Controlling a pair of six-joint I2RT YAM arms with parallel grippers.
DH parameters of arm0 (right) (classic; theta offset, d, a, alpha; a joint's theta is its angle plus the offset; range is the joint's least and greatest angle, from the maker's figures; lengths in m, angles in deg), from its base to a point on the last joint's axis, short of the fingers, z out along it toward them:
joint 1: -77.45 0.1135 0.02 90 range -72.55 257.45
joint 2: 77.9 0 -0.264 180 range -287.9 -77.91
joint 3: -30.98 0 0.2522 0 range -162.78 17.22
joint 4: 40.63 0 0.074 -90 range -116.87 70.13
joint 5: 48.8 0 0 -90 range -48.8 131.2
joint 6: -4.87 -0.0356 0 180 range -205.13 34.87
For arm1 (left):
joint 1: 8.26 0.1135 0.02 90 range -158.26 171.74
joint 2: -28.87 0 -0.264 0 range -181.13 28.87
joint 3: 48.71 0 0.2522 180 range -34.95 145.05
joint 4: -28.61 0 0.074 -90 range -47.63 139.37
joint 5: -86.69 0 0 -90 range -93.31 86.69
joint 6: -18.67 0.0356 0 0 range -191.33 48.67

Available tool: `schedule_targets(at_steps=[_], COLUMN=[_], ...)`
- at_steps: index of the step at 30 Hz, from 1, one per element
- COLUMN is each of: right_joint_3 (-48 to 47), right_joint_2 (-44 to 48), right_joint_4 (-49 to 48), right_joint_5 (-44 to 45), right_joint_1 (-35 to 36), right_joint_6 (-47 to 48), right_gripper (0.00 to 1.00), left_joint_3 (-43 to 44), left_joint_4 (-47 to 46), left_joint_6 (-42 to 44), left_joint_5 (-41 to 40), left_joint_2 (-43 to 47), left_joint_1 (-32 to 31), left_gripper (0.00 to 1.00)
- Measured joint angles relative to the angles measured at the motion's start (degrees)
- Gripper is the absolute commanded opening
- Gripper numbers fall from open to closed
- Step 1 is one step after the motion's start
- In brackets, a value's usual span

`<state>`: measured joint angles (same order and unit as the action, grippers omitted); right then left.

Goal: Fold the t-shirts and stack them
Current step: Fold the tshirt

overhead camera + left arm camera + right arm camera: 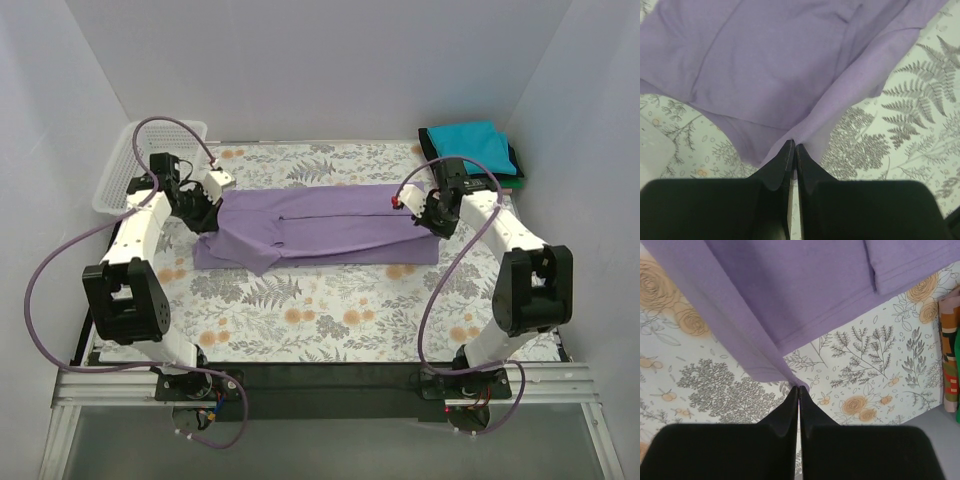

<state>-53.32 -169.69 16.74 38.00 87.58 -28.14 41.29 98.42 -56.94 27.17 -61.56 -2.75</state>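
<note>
i had the left gripper [207, 218] clamped on the left edge of the purple shirt [330, 225] and the right gripper [428, 215] clamped on its right edge. the shirt lay across the counter [300, 315], with bare counter along its near edge.

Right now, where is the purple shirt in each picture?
Top view: the purple shirt lies stretched across the middle.
Left wrist: the purple shirt fills the top, its edge pinched in the left gripper.
Right wrist: the purple shirt spans the top, a fold running down into the right gripper.
Shared landmark: the floral cloth under it.
</note>
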Motion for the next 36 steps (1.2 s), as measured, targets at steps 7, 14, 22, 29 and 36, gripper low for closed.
schedule_targets(at_steps=[7, 14, 22, 29, 36], right_joint_3=[-5.7, -9.1, -10.2, -11.4, -12.4], right_joint_2=[-7.7, -11.8, -13.6, -15.4, -17.5], right_joint_4=[0.0, -0.1, 0.0, 0.0, -0.1], right_joint_5=[-0.4, -0.6, -0.6, -0.6, -0.4], right_joint_1=[-1.4, -1.5, -1.5, -1.6, -1.6], right_joint_6=[0.7, 0.8, 1.3, 1.5, 1.6], right_gripper=[0.01, 0.01, 0.01, 0.01, 0.01], left_joint_3=[5.2, 7.2, 7.2, 9.4, 10.7], left_joint_4=[-4.5, -7.6, -10.1, -11.3, -11.6], left_joint_6=[-4.2, -6.9, -8.4, -9.3, -10.0], left_joint_5=[-0.1, -0.5, -1.4, -1.8, -2.3], left_joint_2=[-7.7, -12.3, -14.2, -16.4, -18.5], left_joint_1=[0.0, 0.0, 0.0, 0.0, 0.0], left_gripper=[0.0, 0.0, 0.0, 0.0, 0.0])
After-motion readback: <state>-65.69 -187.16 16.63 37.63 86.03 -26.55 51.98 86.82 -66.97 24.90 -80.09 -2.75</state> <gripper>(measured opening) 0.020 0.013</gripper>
